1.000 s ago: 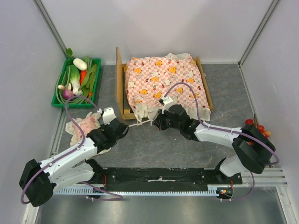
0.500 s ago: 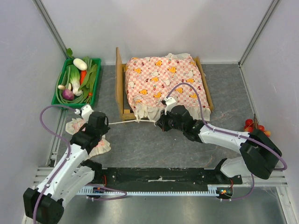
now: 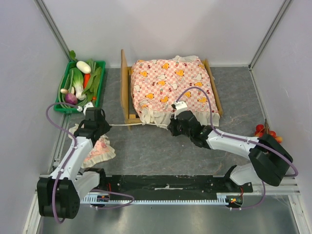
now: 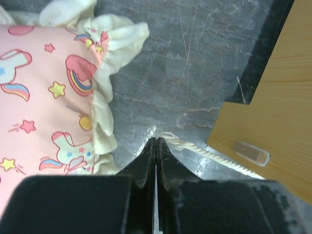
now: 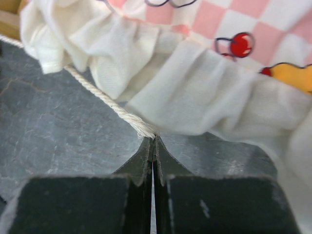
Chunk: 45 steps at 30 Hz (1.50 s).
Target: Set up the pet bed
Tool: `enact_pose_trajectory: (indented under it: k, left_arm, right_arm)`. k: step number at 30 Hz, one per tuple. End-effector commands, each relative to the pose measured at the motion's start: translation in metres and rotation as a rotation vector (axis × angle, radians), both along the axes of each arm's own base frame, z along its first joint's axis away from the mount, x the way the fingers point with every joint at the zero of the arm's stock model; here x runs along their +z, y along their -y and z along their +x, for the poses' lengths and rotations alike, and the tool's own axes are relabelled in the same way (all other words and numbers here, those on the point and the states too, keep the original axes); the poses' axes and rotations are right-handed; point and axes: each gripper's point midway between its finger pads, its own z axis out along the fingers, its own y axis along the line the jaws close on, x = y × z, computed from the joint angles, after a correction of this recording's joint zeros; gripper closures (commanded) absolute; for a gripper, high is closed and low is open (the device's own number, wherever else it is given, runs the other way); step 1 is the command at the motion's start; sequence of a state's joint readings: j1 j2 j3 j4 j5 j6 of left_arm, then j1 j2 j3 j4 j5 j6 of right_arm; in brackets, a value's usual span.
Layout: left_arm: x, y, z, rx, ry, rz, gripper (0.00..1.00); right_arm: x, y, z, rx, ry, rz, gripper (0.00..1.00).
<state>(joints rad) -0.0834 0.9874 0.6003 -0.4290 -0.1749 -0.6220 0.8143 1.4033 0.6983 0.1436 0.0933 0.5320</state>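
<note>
- Cream twisted rope (image 3: 139, 125) is seen stretched along the near side of the pet bed (image 3: 124, 85), one end pinched in each gripper
- The left gripper (image 4: 156, 142) is clenched on the frayed left end, just beside the frame's near-left corner; the right gripper (image 5: 153, 140) is clamped on the other end, under the frill of the checked mattress (image 3: 170, 83)
- The pet bed is set at the back middle of the tabletop (image 3: 161, 151), with the mattress laid in it; the pink pillow (image 3: 100, 146) is left beneath the left arm
- The rope step is judged to be in hand; even tension from both sides is called for next, so that neither end is slipped
</note>
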Motion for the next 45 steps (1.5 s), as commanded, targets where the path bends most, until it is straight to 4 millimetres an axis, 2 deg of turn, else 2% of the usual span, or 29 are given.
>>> enact_pose_trajectory:
  k: [1,8,12,16,18,21,22,24,25,27,28,30,31,32,33,35,36,37,38,39,40,43,44,45]
  left_arm:
    - [0.021,-0.008,0.025,-0.034,0.085,0.012,0.98]
    - [0.024,-0.026,0.034,0.013,0.089,-0.015,0.98]
    - [0.023,-0.025,0.036,0.008,0.085,-0.026,0.98]
    - [0.019,-0.026,0.036,0.009,0.079,-0.029,0.98]
    - [0.019,-0.023,0.037,-0.001,0.082,-0.048,0.98]
    - [0.022,-0.012,0.037,-0.055,0.097,-0.085,0.98]
    - [0.023,-0.009,0.037,-0.073,0.107,-0.092,0.91]
    - [0.031,0.002,0.036,-0.117,0.134,-0.135,0.68]
    - [0.033,0.005,0.034,-0.127,0.137,-0.145,0.63]
    - [0.041,0.009,0.030,-0.138,0.162,-0.161,0.52]
    - [0.041,0.009,0.027,-0.139,0.156,-0.160,0.42]
    - [0.048,0.005,0.024,-0.131,0.165,-0.137,0.39]
    - [0.053,0.004,0.022,-0.132,0.172,-0.128,0.36]
    - [0.053,0.003,0.018,-0.128,0.155,-0.122,0.34]
    - [0.060,0.002,0.018,-0.131,0.165,-0.111,0.32]
    - [0.065,0.001,0.015,-0.131,0.166,-0.104,0.29]
    - [0.070,0.002,0.016,-0.134,0.179,-0.107,0.28]
    - [0.073,0.004,0.016,-0.140,0.188,-0.113,0.28]
    - [0.076,0.007,0.015,-0.152,0.199,-0.124,0.28]
    - [0.081,0.008,0.017,-0.155,0.212,-0.131,0.27]
    - [0.083,0.010,0.017,-0.161,0.217,-0.137,0.27]
    - [0.094,0.016,0.018,-0.189,0.250,-0.159,0.27]
    - [0.097,0.020,0.018,-0.206,0.259,-0.171,0.27]
    - [0.102,0.021,0.018,-0.211,0.269,-0.176,0.27]
  right_arm:
    - [0.011,0.023,0.017,-0.150,0.064,-0.028,1.00]
    - [0.019,0.030,0.025,-0.200,0.093,-0.035,1.00]
    - [0.027,0.042,0.027,-0.252,0.123,-0.041,1.00]
    - [0.025,0.040,0.024,-0.236,0.110,-0.039,1.00]
    - [0.021,0.031,0.019,-0.180,0.092,-0.025,1.00]
    - [0.018,0.002,0.001,-0.030,0.060,0.022,1.00]
    - [0.018,-0.003,-0.003,-0.004,0.060,0.028,1.00]
    - [0.017,-0.021,-0.022,0.079,0.063,0.030,1.00]
    - [0.017,-0.034,-0.037,0.136,0.062,0.037,1.00]
    - [0.014,-0.051,-0.054,0.214,0.053,0.039,0.98]
    - [0.011,-0.058,-0.066,0.253,0.044,0.029,0.91]
    - [0.008,-0.063,-0.075,0.288,0.035,0.022,0.66]
    - [0.008,-0.061,-0.074,0.284,0.042,0.008,0.52]
    - [0.006,-0.054,-0.071,0.264,0.046,-0.031,0.48]
    - [0.024,-0.054,-0.065,0.248,0.085,-0.018,0.46]
    - [0.043,-0.046,-0.052,0.208,0.155,-0.047,0.39]
    - [0.068,-0.053,-0.046,0.205,0.197,-0.014,0.38]
    - [0.079,-0.055,-0.040,0.203,0.217,-0.006,0.37]
    - [0.085,-0.058,-0.036,0.201,0.229,-0.017,0.37]
    - [0.099,-0.068,-0.028,0.196,0.247,0.000,0.37]
    - [0.102,-0.072,-0.021,0.188,0.251,0.002,0.37]
    - [0.100,-0.095,-0.001,0.183,0.215,0.009,0.44]
    - [0.083,-0.101,0.005,0.177,0.190,-0.017,0.48]
    - [0.087,-0.108,0.012,0.160,0.183,0.005,0.54]
